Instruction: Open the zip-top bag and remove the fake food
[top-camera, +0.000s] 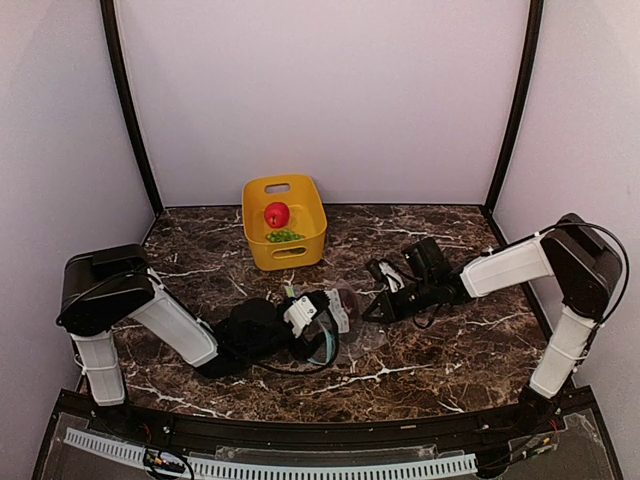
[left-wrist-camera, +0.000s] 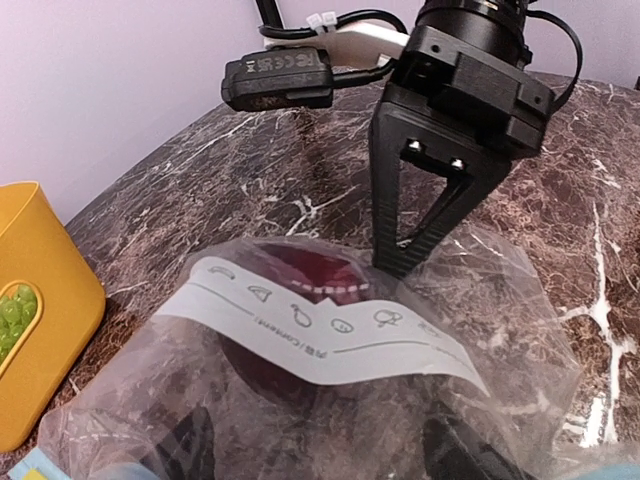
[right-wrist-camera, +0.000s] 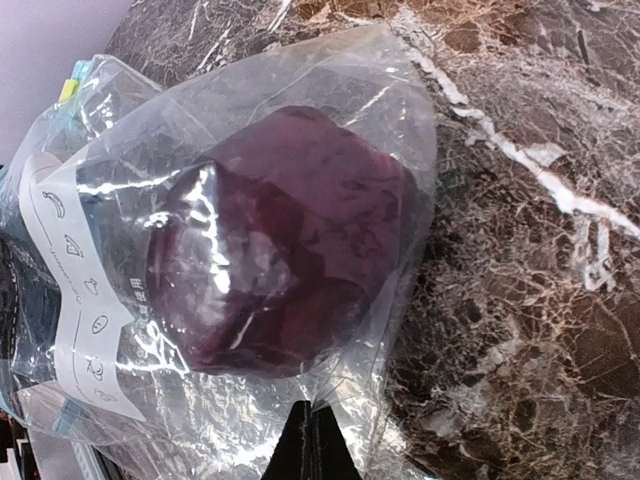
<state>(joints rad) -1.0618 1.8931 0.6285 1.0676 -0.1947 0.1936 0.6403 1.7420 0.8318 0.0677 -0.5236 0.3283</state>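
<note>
The clear zip-top bag (top-camera: 352, 322) lies mid-table between both grippers, its white label (left-wrist-camera: 330, 340) facing up. The dark purple fruit (left-wrist-camera: 310, 275) is inside it, also in the right wrist view (right-wrist-camera: 280, 240). My left gripper (top-camera: 312, 318) is at the bag's teal zip end. Its fingers (left-wrist-camera: 188, 445) stand wide apart and show dimly through the plastic; I cannot tell whether they are inside the mouth. My right gripper (top-camera: 378, 303) is shut, pinching the bag's far sealed edge (right-wrist-camera: 322, 425). The red fruit (top-camera: 277, 214) and green grapes (top-camera: 283, 236) lie in the yellow bin (top-camera: 300, 252).
The yellow bin stands at the back centre against the wall, and its side shows at the left of the left wrist view (left-wrist-camera: 50, 300). Dark marble tabletop (top-camera: 450, 350) surrounds the bag. Pale walls close in the back and both sides.
</note>
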